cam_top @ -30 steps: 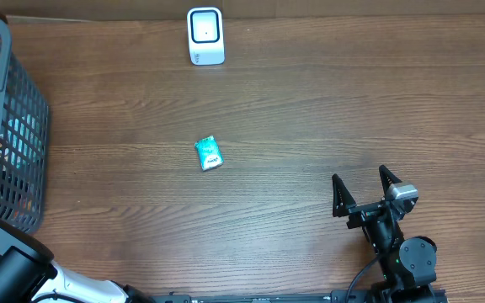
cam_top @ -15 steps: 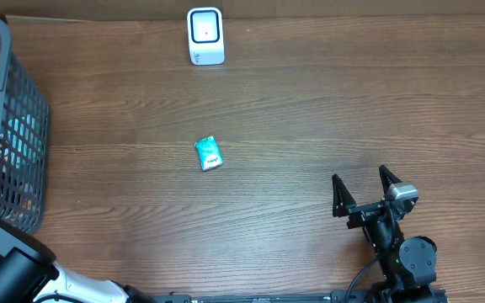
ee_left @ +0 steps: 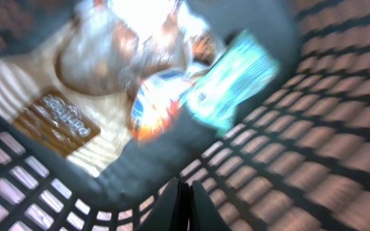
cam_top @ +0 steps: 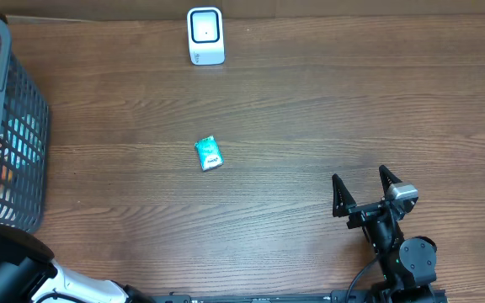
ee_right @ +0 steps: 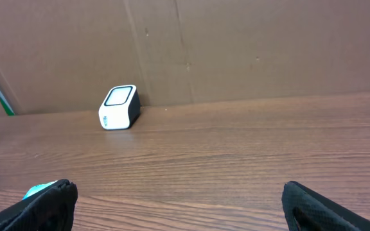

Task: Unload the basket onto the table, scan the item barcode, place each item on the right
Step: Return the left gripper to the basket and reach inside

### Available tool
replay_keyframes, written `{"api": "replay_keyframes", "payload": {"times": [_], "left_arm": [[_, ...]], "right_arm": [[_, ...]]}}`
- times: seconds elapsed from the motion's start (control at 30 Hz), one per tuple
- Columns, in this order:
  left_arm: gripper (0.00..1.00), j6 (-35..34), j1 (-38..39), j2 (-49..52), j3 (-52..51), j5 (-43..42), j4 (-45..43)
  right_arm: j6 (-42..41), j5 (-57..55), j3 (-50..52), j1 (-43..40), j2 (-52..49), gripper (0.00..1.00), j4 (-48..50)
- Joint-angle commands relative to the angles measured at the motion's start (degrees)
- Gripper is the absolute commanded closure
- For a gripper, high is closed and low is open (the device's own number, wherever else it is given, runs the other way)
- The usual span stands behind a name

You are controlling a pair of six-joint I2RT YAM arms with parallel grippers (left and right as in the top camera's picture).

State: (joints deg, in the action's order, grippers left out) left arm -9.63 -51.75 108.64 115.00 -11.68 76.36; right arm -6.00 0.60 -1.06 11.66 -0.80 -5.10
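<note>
A small teal packet (cam_top: 209, 154) lies flat on the wooden table, below the white barcode scanner (cam_top: 205, 35) that stands at the far edge. The right wrist view shows the scanner (ee_right: 119, 108) ahead and a corner of the packet (ee_right: 37, 190) beside the left finger. My right gripper (cam_top: 361, 183) rests open and empty at the lower right, well apart from the packet. My left gripper (ee_left: 186, 205) is shut with nothing between its fingers, raised over the grey mesh basket (ee_left: 313, 96), above a teal packet (ee_left: 233, 80), an orange-white item (ee_left: 156, 109) and a tan bag with a brown label (ee_left: 56, 122). That view is blurred.
The grey basket (cam_top: 25, 93) stands at the table's left edge with goods inside. The left arm (cam_top: 11, 269) reaches up from the bottom left corner. A brown cardboard wall (ee_right: 236, 45) closes off the back of the table.
The left gripper has closed, empty, and risen above the basket. The left arm has shifted slightly at the bottom left. The right arm and the packet on the table have not moved.
</note>
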Motion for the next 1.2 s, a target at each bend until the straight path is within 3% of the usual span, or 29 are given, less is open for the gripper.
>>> {"api": "replay_keyframes", "payload": {"times": [0.0, 0.1, 0.2, 0.33, 0.4, 0.7, 0.93, 1.17], "left_arm": [[0.96, 0.2, 0.0, -1.1, 11.4, -6.9, 4.2], [0.96, 0.2, 0.3, -2.2, 16.6, -12.7, 6.3], [0.96, 0.2, 1.2, -4.2, 17.8, -12.9, 6.3], [0.62, 0.2, 2.0, -3.9, 16.8, -8.8, 7.7], [0.51, 0.2, 1.9, -3.7, 14.8, -7.9, 7.6], [0.25, -0.9, 1.9, -3.7, 0.5, -3.5, 1.3], [0.17, -1.6, 1.9, -3.5, -9.9, -0.7, -7.1], [0.19, -1.6, 1.9, -0.9, -15.3, 0.4, -11.7]], "right_arm": [[-0.2, -0.5, 0.6, -0.2, 0.5, 0.0, 0.3], [-0.2, -0.5, 0.6, -0.2, 0.5, 0.0, 0.3], [-0.2, -0.5, 0.6, -0.2, 0.5, 0.0, 0.3], [-0.2, -0.5, 0.6, -0.2, 0.5, 0.0, 0.3], [-0.2, -0.5, 0.6, -0.2, 0.5, 0.0, 0.3], [-0.2, -0.5, 0.6, -0.2, 0.5, 0.0, 0.3], [-0.2, -0.5, 0.6, -0.2, 0.5, 0.0, 0.3], [-0.2, -0.5, 0.6, -0.2, 0.5, 0.0, 0.3]]}}
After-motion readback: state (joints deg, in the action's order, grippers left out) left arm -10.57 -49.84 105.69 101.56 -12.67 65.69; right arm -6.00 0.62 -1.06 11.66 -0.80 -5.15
